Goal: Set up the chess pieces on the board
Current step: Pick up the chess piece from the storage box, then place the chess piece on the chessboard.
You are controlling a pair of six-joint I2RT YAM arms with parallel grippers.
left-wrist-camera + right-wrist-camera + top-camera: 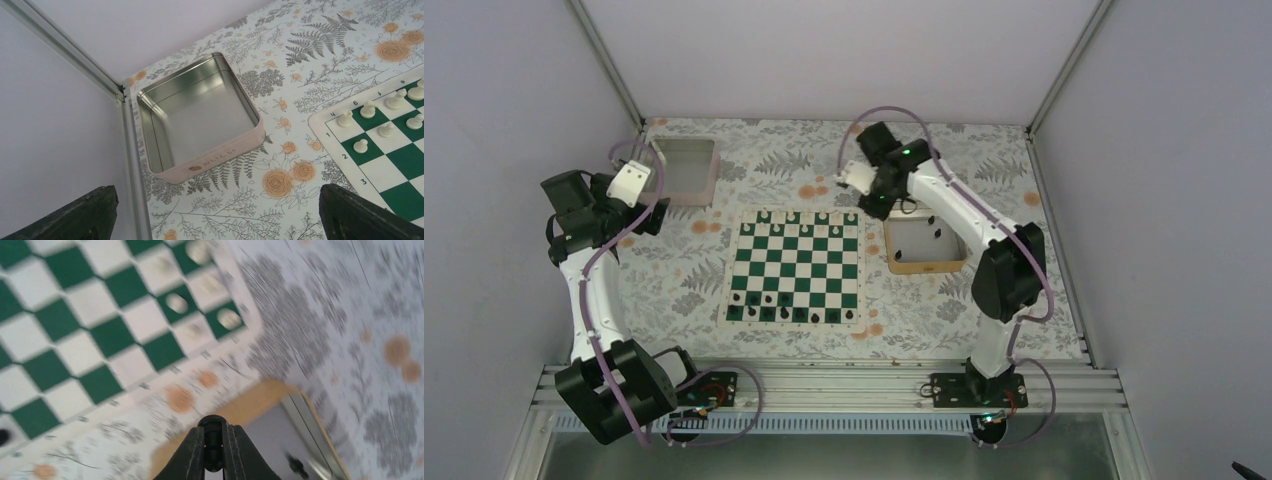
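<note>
The green and white board (795,266) lies mid-table; it also shows in the left wrist view (395,145) and, blurred, in the right wrist view (80,325). Several black chess pieces (790,313) stand along its near rows; pale pieces line its far edge. My right gripper (213,442) is shut on a black chess piece (213,432), held over the gold-rimmed tray's (280,395) near corner. In the top view it (879,200) hangs between the board and that tray (924,262). My left gripper (215,220) is open and empty, near the pinkish tray (220,157), at the far left in the top view (639,215).
The gold-rimmed tray holds a few loose black pieces (937,233). The pinkish tray (686,170) at the back left holds nothing. Grey walls and metal frame posts close in the table on three sides.
</note>
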